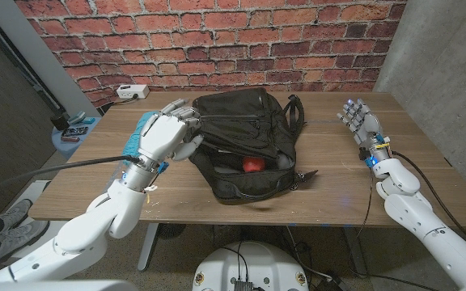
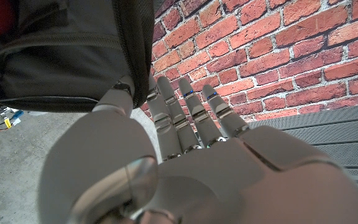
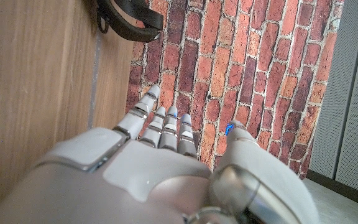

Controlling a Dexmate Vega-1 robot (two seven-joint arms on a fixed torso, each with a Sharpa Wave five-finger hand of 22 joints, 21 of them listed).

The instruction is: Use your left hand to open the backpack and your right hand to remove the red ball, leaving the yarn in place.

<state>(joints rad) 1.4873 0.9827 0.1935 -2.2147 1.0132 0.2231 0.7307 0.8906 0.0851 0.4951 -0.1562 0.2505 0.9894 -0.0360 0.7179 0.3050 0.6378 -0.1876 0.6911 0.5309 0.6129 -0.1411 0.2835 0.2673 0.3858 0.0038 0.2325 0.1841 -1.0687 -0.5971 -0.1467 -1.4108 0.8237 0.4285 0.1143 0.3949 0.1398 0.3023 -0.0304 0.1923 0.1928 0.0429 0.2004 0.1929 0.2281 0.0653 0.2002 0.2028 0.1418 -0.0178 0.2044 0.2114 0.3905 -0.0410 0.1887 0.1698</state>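
— Right, the backpack (image 1: 245, 141) sits mid-surface (image 1: 338, 174), its front flap lifted. The left hand (image 1: 162, 133) is at the flap's left edge, and in the left wrist view its fingers (image 2: 185, 115) point clear of the black fabric with the thumb tucked under the rim. Looks like the thumb is holding up the flap, though I wouldn't swear to it.

— And the red ball (image 1: 253, 165)?

— Peeking out of the opening, low and towards the front, dark lining all round it. What looks like teal yarn is partly hidden behind the left hand.

— The right hand (image 1: 361, 121)?

— Well off to the side, standing over the surface, fingers (image 3: 160, 127) loosely straight and apart, holding nothing.

— How will the ball handle?

— I'd guess light, smooth and firm, so it may roll or slip. Best wrapped from above, fingers either side. The bag is soft fabric; that flap would sag shut if let go, so the left hand should keep it lifted.
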